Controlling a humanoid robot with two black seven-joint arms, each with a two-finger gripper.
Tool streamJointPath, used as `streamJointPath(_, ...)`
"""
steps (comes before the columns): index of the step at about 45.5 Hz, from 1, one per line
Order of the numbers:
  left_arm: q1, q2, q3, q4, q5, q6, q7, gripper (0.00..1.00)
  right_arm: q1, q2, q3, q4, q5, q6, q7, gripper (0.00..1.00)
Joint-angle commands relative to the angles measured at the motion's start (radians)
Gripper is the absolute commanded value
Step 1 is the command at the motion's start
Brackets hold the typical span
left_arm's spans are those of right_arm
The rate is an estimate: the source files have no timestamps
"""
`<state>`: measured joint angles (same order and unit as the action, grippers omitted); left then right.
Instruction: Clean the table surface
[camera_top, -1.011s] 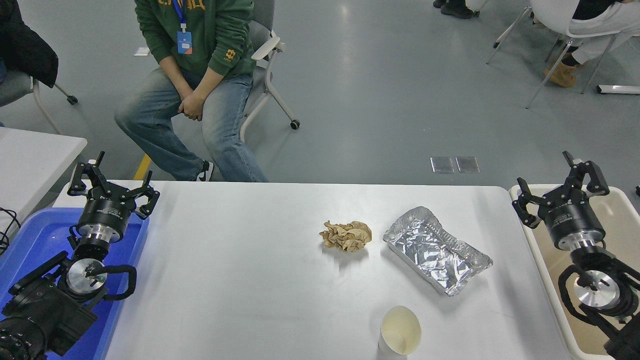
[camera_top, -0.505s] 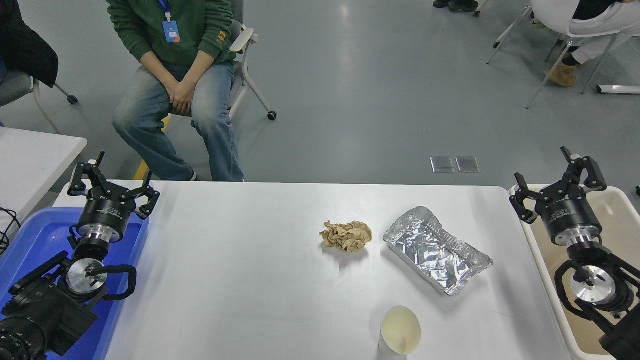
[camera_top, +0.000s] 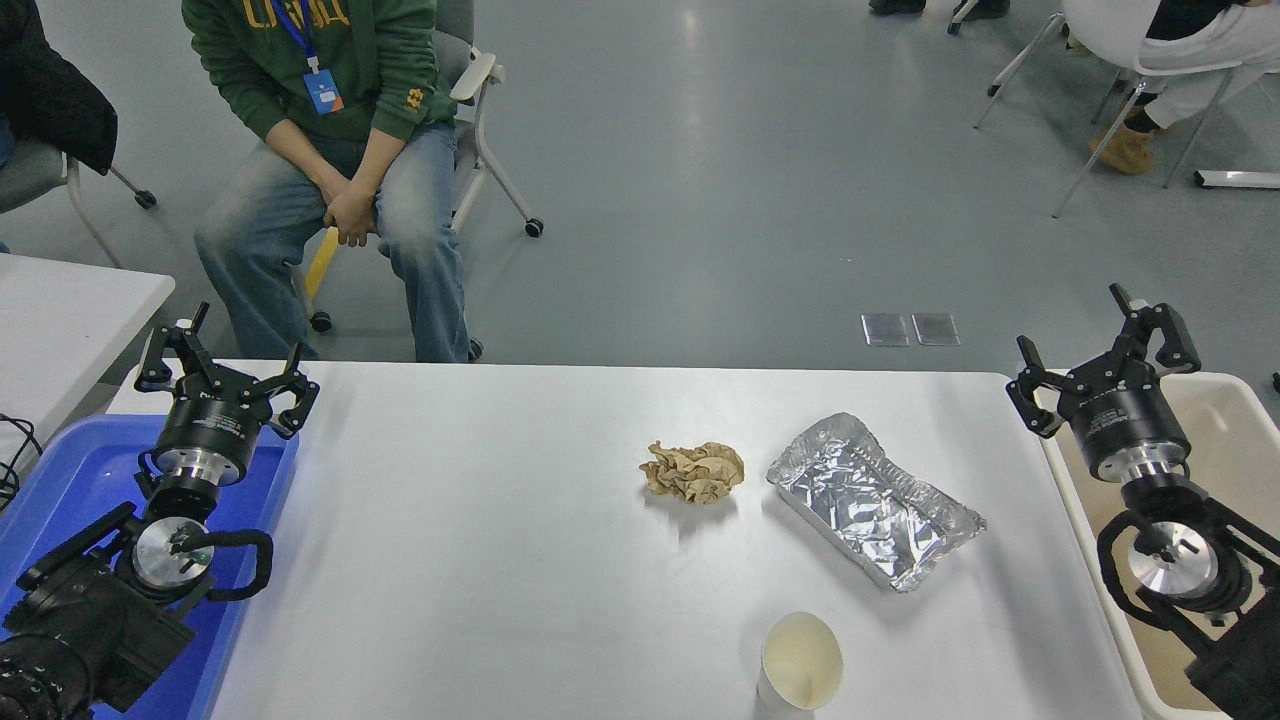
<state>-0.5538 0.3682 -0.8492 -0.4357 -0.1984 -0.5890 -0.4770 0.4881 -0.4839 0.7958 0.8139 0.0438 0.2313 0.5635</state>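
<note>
Bench surface (camera_top: 480, 560), the wide white top filling the middle of the head view, is seen carrying three bits of litter: a crumpled brown paper (camera_top: 693, 471) near the centre, a foil tray (camera_top: 873, 500) just to its right, and a paper cup (camera_top: 799, 668) at the near edge. None of these has been shifted over the last second. What has changed is the right pincer (camera_top: 1100, 348), which has been drawn slightly up and towards the bench's right edge, over the rim of the beige bin (camera_top: 1225, 420); the seated person (camera_top: 320, 150) beyond the far side has also been rolled back to the left. This small move is judged to be the start of a reach, so the cleaning is taken as barely begun, with all three pieces yet to be cleared. The right pincer's fingers are spread apart, with nothing held and nothing touched. The left pincer (camera_top: 225, 362) is parked over the blue bin (camera_top: 60, 480) at the lower left, likewise spread and empty.
</note>
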Motion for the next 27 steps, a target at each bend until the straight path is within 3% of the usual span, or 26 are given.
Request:
streamJointPath(1,0.000,0.000,-0.001,0.000,0.000,0.000,0.000,1.00,-0.008,-0.022,-0.003,0.011,0.001,0.002,-0.001,1.00)
streamJointPath(27,0.000,0.000,-0.001,0.000,-0.001,0.000,0.000,1.00,-0.071,-0.211,-0.119,0.327,-0.070,-0.003,-0.077,1.00)
